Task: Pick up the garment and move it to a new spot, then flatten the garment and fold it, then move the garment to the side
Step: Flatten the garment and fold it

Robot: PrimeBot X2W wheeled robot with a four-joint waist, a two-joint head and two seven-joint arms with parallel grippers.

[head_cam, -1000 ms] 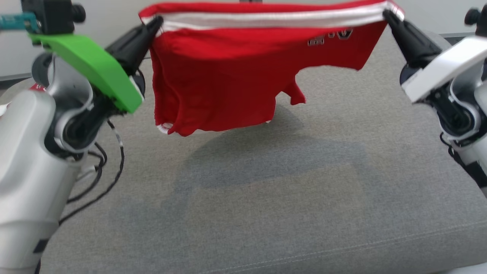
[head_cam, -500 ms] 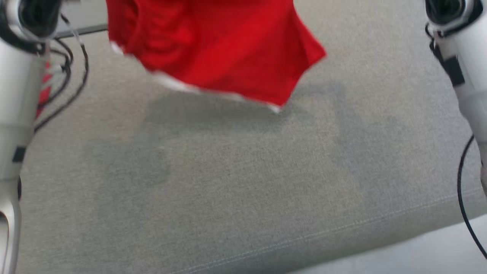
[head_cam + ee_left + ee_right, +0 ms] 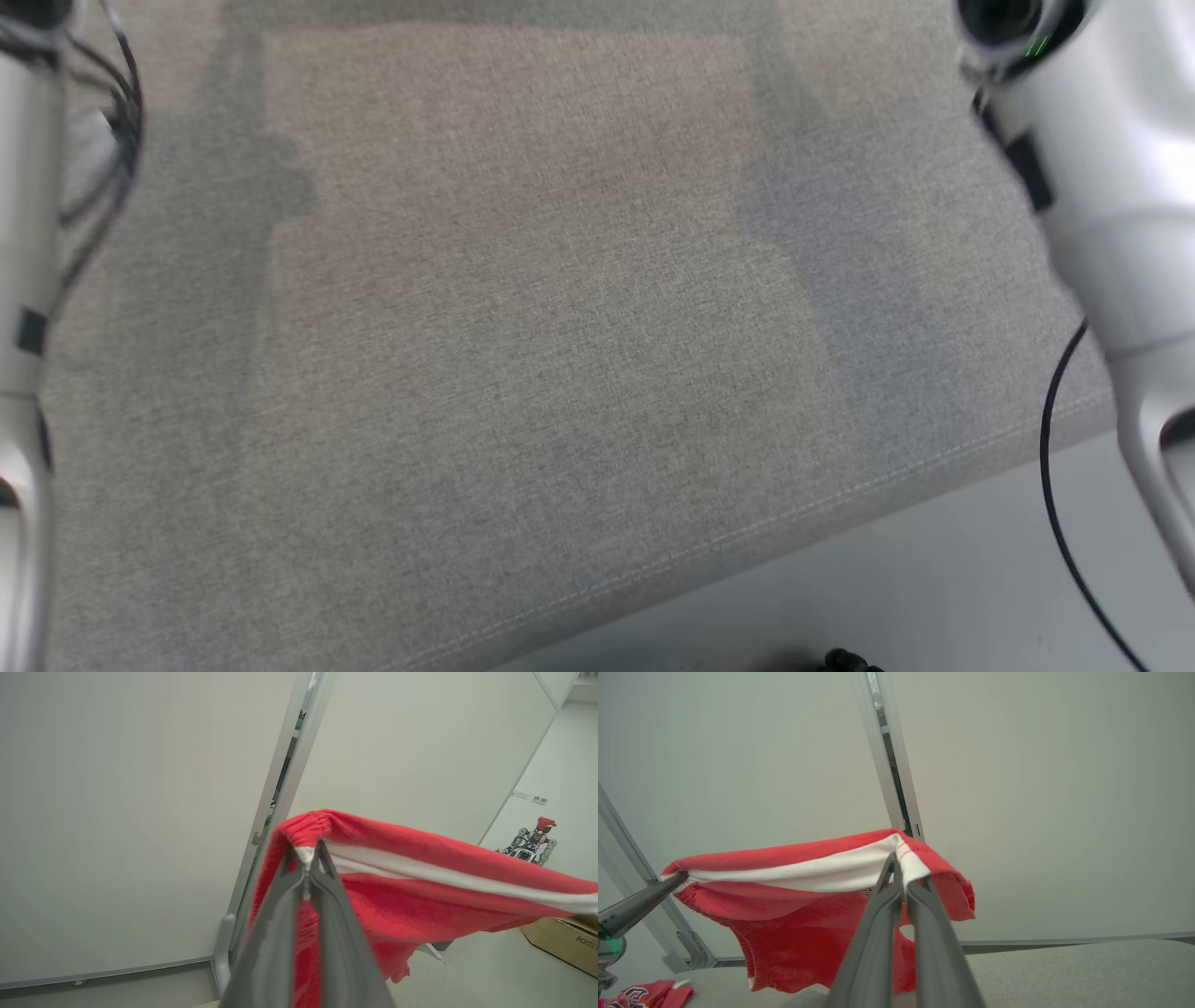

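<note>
High above the grey padded surface (image 3: 523, 373), the garment (image 3: 808, 905) hung stretched between the two arms, clear of the upholstery beneath it. The left jaws were closed tight on one corner of its red-and-white banded edge. In the left wrist view the dark fingers (image 3: 275, 942) met with the cloth bunched over their tips. The right jaws were likewise shut on the opposite corner, the white band pinched between them. From the right wrist view the left arm's finger (image 3: 640, 901) could be seen clamping the far end of the same band.

The relation that mattered was this. The banded edge ran as a nearly level line from one pair of jaws to the other, across the robot's front. That was the garment's long axis, and the red body drooped below it in loose folds. Neither arm was nearer, since each held an end.

In the head view the two pale forearms (image 3: 1111, 187) rose at either side over bare upholstery. Laying the garment flat would probably call for both arms to descend together with the span kept taut. A smaller red cloth (image 3: 640, 994) lay on the surface beneath the left end, and it seemed worth avoiding.
</note>
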